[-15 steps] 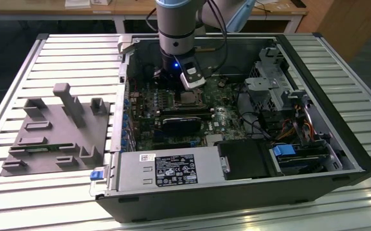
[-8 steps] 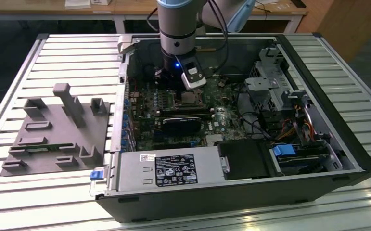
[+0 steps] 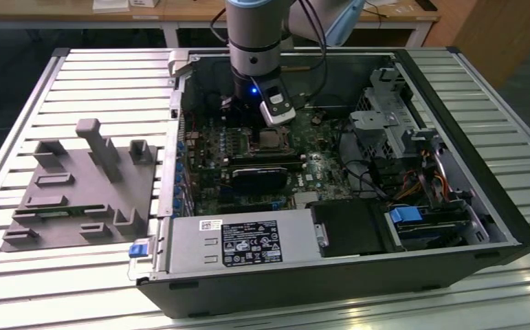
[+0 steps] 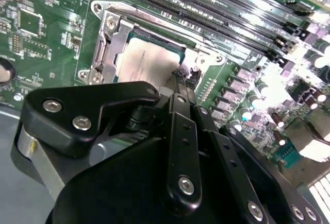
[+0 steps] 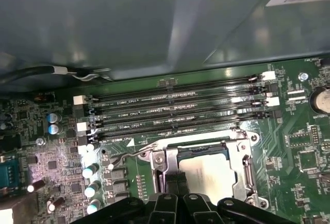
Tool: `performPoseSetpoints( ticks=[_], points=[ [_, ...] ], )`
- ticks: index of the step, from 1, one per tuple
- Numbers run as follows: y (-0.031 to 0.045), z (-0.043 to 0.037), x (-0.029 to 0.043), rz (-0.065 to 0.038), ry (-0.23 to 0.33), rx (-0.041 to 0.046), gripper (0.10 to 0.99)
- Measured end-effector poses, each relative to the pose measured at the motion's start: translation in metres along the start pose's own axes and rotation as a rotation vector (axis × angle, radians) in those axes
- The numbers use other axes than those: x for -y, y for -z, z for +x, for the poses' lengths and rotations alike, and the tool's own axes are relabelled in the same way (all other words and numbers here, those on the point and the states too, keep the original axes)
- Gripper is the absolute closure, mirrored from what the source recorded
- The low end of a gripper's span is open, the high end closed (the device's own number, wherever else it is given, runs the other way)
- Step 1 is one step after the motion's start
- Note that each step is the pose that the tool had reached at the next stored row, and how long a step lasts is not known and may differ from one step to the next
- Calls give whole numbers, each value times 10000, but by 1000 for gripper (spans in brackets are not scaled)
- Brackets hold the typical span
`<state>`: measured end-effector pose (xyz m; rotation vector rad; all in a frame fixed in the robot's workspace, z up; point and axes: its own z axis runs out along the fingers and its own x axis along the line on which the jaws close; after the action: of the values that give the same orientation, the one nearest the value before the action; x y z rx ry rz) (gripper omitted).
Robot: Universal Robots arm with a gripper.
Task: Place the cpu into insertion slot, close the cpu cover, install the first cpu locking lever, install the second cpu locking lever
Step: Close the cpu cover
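Note:
The cpu (image 4: 148, 62) lies flat in the insertion slot (image 3: 269, 139), its silver-grey top showing in both wrist views (image 5: 209, 175). The silvery cpu cover (image 4: 109, 44) lies down around it, framing the chip (image 5: 242, 175). A thin wire locking lever (image 5: 126, 154) sticks out from the socket's corner toward the capacitors. My gripper (image 4: 181, 77) hangs just over the socket's edge, beside the chip, with its black fingertips (image 5: 175, 183) pressed together and nothing visibly between them. In the exterior view the gripper (image 3: 262, 122) stands upright over the motherboard inside the open case.
Black memory slots (image 5: 175, 113) run alongside the socket. A black heatsink block (image 3: 262, 172) and a grey labelled power supply box (image 3: 246, 244) lie nearer the case front. Drive cages and cables (image 3: 402, 130) crowd the exterior view's right. A grey fixture (image 3: 81, 185) sits outside the case.

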<state>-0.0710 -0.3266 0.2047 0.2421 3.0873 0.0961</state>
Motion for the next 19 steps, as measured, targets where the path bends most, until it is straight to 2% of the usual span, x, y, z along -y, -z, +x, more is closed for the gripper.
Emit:
performPoseSetpoints(
  ticks=[4, 10, 14, 16, 19],
  points=[
    [82, -3, -5, 1, 1, -1, 980],
    [82, -19, -8, -1, 13, 0, 980],
    [81, -25, -9, -9, 272, -19, 980],
    [78, -61, -15, -15, 378, -27, 980],
    [73, -168, -31, -14, 401, -45, 980]
  ],
)
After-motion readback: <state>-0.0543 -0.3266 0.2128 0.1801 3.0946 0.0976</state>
